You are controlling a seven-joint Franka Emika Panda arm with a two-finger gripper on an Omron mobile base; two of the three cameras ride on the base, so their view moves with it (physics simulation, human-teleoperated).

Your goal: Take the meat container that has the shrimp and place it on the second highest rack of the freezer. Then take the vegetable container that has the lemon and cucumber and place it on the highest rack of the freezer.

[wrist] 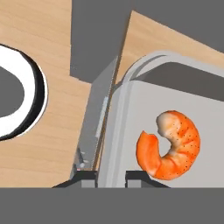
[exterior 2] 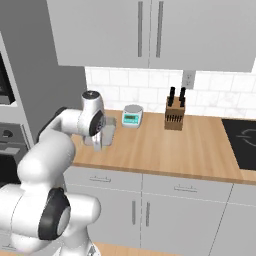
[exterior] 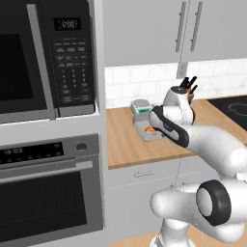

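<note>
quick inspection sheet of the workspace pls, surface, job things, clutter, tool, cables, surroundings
surface: wooden counter, bare toward the cooktop
job's things: grey meat container held up off the counter, one shrimp lying inside
clutter: kitchen scale and knife block at the back by the tiled wall
grippers: tool shut on the meat container's rim, one fingertip inside the wall, one outside
cables: nothing seen
surroundings: microwave above an oven on the left, black cooktop on the right, grey wall cabinets overhead, wall outlet above the knife block

Orange speckled shrimp (wrist: 170,146), pale grey meat container (wrist: 131,131), light wood counter (exterior 2: 200,145)
</note>
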